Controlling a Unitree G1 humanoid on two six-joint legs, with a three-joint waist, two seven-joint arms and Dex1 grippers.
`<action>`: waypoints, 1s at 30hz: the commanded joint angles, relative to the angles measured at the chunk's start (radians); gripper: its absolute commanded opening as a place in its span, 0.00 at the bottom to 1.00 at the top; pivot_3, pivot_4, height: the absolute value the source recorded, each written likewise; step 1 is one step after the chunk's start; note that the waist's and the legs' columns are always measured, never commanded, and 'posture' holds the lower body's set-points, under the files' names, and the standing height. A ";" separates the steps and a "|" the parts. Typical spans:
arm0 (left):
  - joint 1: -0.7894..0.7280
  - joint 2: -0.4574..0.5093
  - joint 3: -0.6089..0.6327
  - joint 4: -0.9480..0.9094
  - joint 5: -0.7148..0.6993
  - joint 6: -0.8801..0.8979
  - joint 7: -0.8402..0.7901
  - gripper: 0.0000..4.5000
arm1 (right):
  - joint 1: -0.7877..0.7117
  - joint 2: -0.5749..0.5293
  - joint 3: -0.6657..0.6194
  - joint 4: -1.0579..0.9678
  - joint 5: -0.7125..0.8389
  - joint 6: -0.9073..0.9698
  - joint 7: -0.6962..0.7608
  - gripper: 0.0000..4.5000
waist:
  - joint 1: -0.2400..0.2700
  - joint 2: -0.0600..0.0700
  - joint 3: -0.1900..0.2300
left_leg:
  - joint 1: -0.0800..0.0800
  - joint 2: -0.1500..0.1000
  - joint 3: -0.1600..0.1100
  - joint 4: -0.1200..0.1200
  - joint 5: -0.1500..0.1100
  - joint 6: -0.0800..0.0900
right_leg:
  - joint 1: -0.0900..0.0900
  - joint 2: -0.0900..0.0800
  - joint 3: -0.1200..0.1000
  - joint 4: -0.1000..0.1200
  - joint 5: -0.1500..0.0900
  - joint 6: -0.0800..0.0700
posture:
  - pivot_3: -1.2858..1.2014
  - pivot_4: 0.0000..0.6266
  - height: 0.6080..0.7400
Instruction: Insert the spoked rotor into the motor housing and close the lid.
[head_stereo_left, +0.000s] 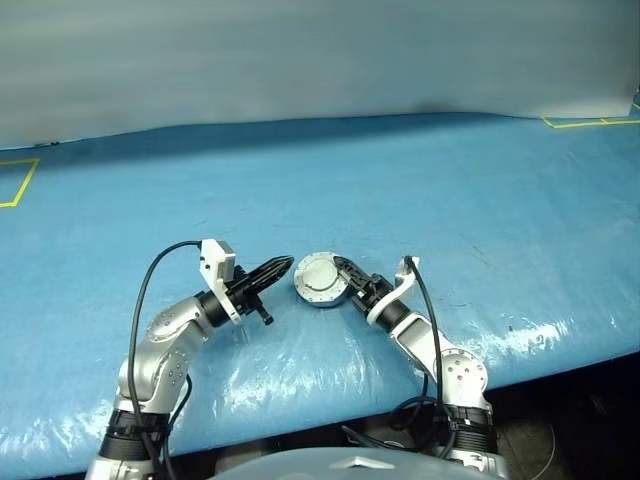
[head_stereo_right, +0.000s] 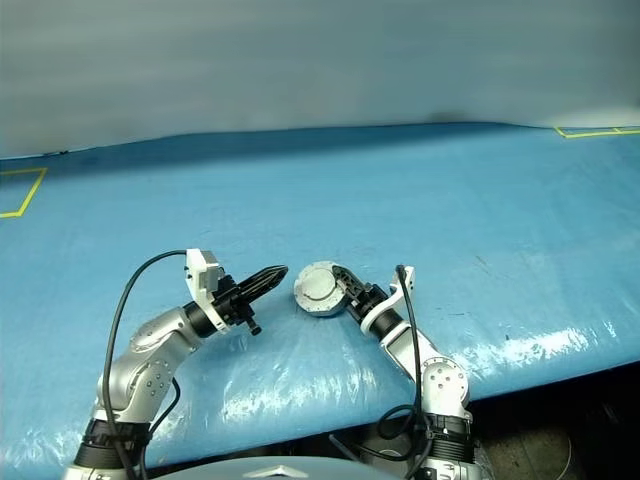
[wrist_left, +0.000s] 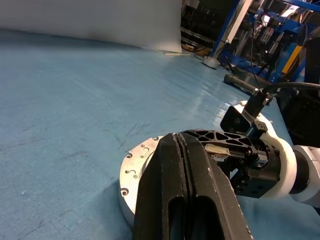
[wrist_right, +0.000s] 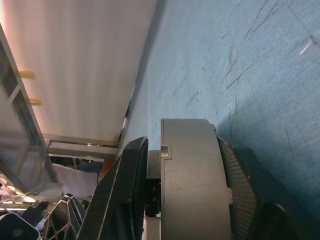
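blue table (head_stereo_left: 480, 180) with a wrinkled plastic-looking cover, pale wall behind, yellow tape marks (head_stereo_left: 18, 184) at the far left and far right corners. housing (head_stereo_left: 322, 279) sits near the front edge of the table, between the two arms, lid (head_stereo_right: 320, 284) down flat on top of it: plain light-grey face with small dots around the rim turned up, dark inner face and windings out of sight. rotor not to be seen; cannot tell whether it lies inside. right gripper (head_stereo_left: 350, 280) reaches in level from the robot's right and has the housing by its side wall, one black finger (wrist_right: 122, 195) against each side, jaws part open to the width of the side wall; the right wrist view shows the grey wall (wrist_right: 192, 175) clamped between both fingers, with a small notch at the seam. left gripper (head_stereo_left: 272, 271) is on the housing's left side, pointing level toward it, tips just beside the rim, touching or not cannot be told. its two fingers (wrist_left: 170, 200) are pressed flat together with nothing between them. left wrist view looks past those closed fingers at the lid's dotted rim (wrist_left: 137, 162) and at the right gripper on the far side. black cable (head_stereo_left: 150, 290) loops up over the left forearm.
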 joint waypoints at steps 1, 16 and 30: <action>-0.007 -0.015 0.014 -0.037 -0.016 -0.005 0.020 0.00 | -0.013 0.043 -0.004 -0.042 0.005 -0.011 -0.063 0.38 | 0.000 0.000 0.000 | 0.000 0.000 0.000 0.000 0.000 0.000 | 0.000 0.000 0.000 0.000 0.001 0.000 | 0.52 0.24 1.00; 0.078 -0.025 0.159 -0.138 -0.236 0.080 0.066 0.00 | -0.069 0.075 0.009 -0.121 0.225 -0.008 -0.090 0.38 | -0.001 -0.001 0.002 | -0.005 0.000 0.006 -0.001 0.000 0.000 | -0.007 0.000 0.005 0.000 0.003 0.003 | 0.52 0.24 1.00; 0.109 -0.026 0.138 -0.161 -0.185 0.064 0.138 0.00 | -0.080 0.006 0.056 -0.110 0.139 -0.033 -0.096 0.38 | 0.001 -0.003 0.003 | -0.004 -0.001 0.012 -0.002 0.000 0.001 | -0.010 0.001 0.012 0.000 0.004 0.005 | 0.52 0.24 1.00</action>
